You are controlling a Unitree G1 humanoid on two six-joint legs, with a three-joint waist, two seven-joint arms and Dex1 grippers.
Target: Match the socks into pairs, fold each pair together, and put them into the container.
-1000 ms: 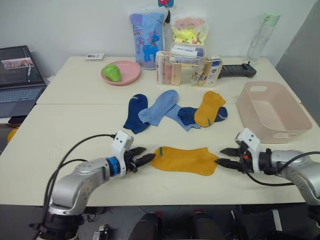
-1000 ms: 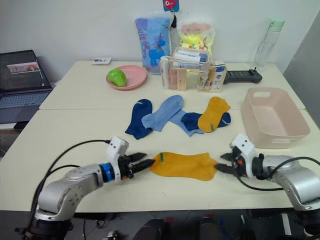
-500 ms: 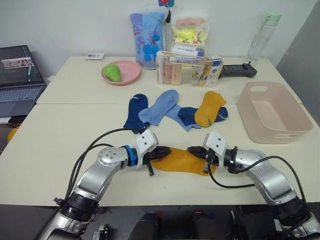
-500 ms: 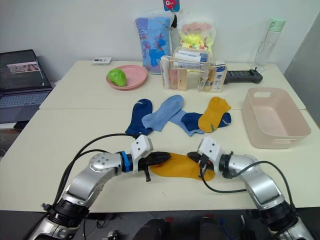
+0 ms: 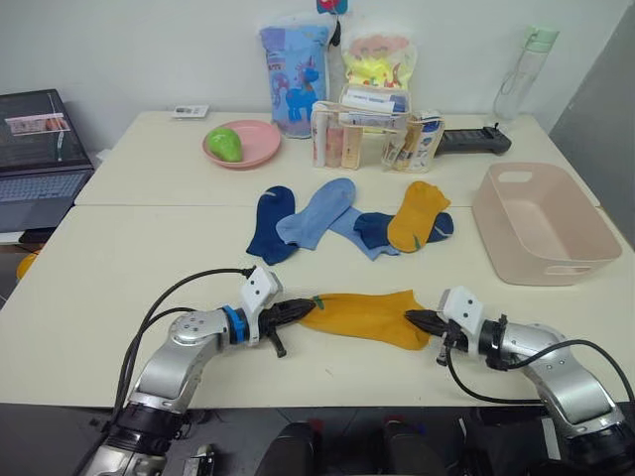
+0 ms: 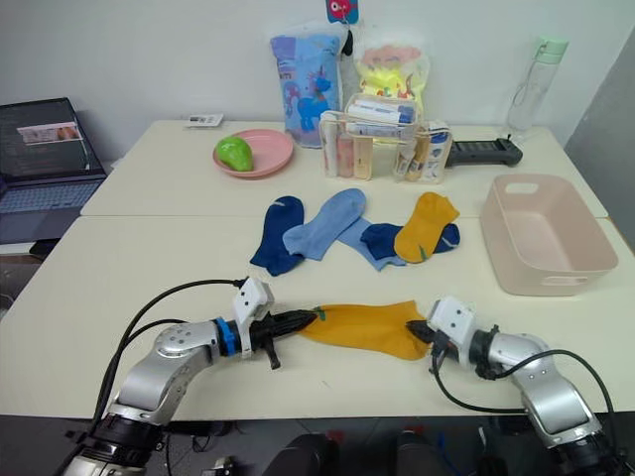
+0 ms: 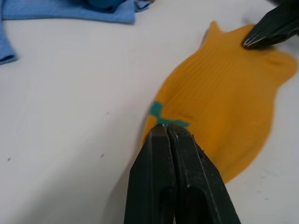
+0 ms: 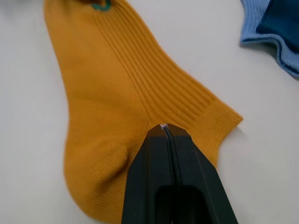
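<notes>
A mustard yellow sock point(image 5: 365, 315) lies flat near the table's front edge. My left gripper point(image 5: 301, 311) is shut on its left end, beside the green mark point(image 7: 156, 110). My right gripper point(image 5: 413, 318) is shut on its right end, at the ribbed cuff point(image 8: 205, 112). Farther back lie a dark navy sock point(image 5: 268, 224), a light blue sock point(image 5: 317, 209) and a second mustard sock point(image 5: 417, 214). That one lies over another navy sock point(image 5: 372, 228) and another light blue sock point(image 5: 349, 230). The pale pink container point(image 5: 556, 270) stands empty at the right.
A pink plate point(image 5: 256, 149) with a green fruit point(image 5: 224, 144) sits at the back left. A clear organizer point(image 5: 369, 137), two printed bags, a black remote point(image 5: 474, 141) and a bottle point(image 5: 522, 67) line the back. A laptop point(image 5: 40, 149) stands off the table's left.
Both grippers went from open to shut. The arms swung inward over the front mustard sock, then drew back out to its two ends.
</notes>
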